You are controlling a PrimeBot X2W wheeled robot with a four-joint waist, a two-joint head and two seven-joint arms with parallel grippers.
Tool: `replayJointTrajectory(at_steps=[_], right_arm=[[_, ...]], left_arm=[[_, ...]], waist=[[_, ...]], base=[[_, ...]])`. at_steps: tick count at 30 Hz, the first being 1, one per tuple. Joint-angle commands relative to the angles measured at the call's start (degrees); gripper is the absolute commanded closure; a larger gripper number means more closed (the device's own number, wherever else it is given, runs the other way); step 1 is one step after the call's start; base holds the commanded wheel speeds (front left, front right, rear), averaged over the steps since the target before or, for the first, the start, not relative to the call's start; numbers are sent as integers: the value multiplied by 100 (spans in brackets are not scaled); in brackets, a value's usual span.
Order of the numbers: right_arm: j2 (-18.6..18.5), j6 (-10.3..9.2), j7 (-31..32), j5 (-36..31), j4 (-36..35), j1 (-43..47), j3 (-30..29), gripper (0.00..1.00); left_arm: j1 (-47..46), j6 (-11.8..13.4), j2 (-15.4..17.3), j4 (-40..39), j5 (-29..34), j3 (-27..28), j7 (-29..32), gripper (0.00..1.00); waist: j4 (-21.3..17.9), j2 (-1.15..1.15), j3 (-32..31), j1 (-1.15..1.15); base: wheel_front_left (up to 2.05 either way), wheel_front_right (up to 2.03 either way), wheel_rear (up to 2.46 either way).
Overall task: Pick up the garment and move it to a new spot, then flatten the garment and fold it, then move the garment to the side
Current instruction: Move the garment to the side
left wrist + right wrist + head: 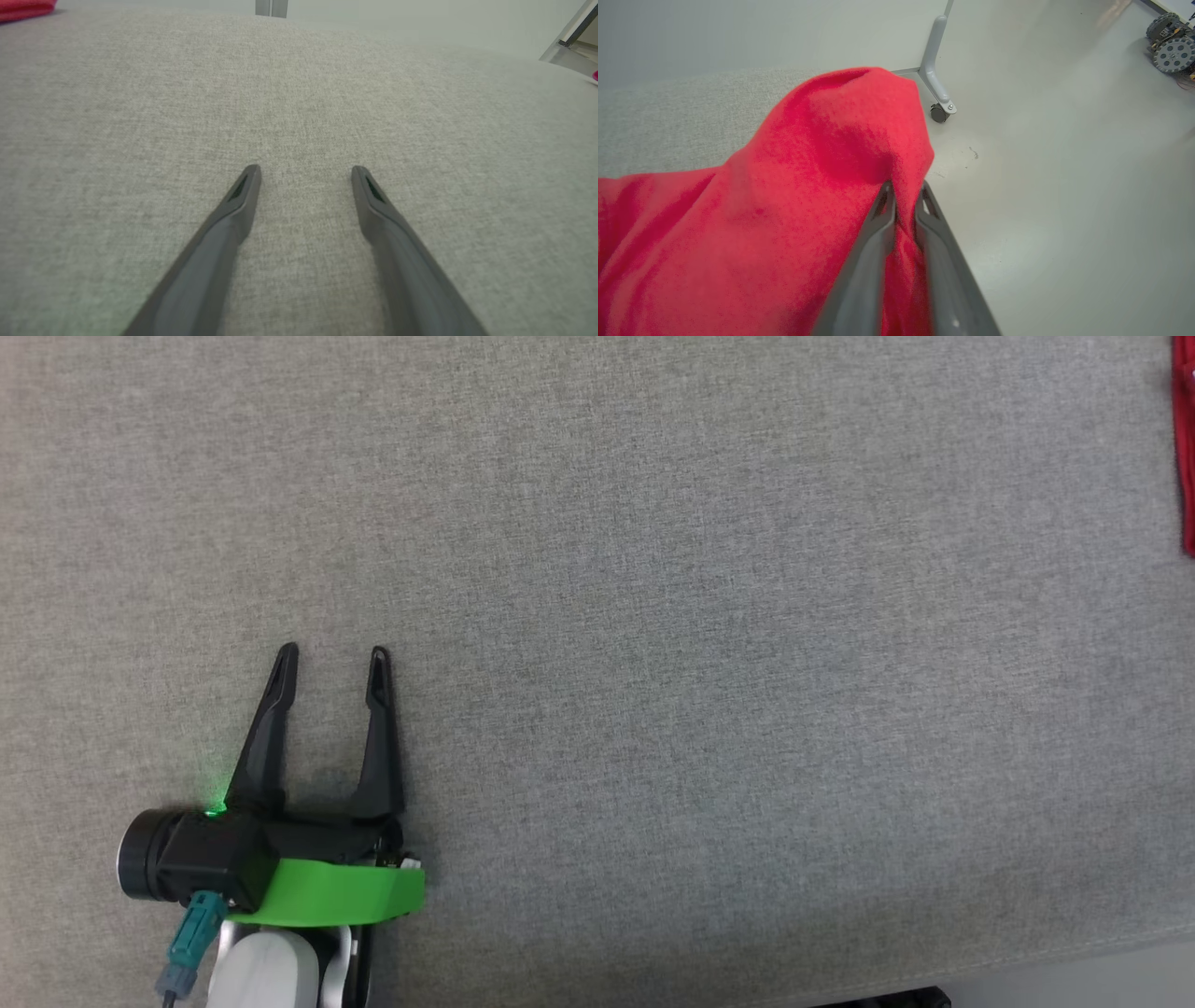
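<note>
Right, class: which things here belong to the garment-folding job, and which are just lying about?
Job: red garment; right gripper, pinching it; left gripper, open; grey fabric surface.
Lying about: castor-footed stand leg; small wheeled machine on the floor.

1. Near left of the table (709,616): the left gripper (333,651).
2. Far right edge: the garment (1187,457), a fold between the fingers of the right gripper (906,185).
3. Beyond the table: a caster leg (937,79) on the floor (1064,210).
</note>
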Motion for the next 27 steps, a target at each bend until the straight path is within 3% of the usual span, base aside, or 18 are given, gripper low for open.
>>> replayJointTrajectory(at_steps=[1,5,10,12,17,23,27], right_arm=[[-18,-5,-268,-216,93,-157,-6,0],[164,-6,-926,-698,262,-254,43,0],[453,-6,-1762,-1203,-92,111,333,0],[672,-6,-2061,-1342,-630,565,427,0],[1133,-6,-2150,-1467,-1758,1800,289,0],[2163,-7,-2148,-1906,-3092,3713,-224,0],[2881,-7,-2149,-2147,-3454,4773,-118,0]], left_arm=[[-6,52,25,369,-52,32,162,0],[60,93,24,391,-138,15,162,0],[233,153,24,319,-304,5,127,0],[368,185,25,332,-427,-6,99,0],[665,242,23,360,-619,-17,89,0],[1218,302,23,396,-730,37,88,0],[1535,254,22,424,-708,125,89,0]], waist=[[1,-1,67,0],[-5,-1,-189,0],[-20,-1,-803,0],[15,-1,-1351,0],[215,-1,-2326,0],[412,-1,-3285,0],[431,-1,-3637,0]], base=[[0,0,0],[0,0,0],[0,0,0],[0,0,0],[0,0,0],[0,0,0],[0,0,0]])
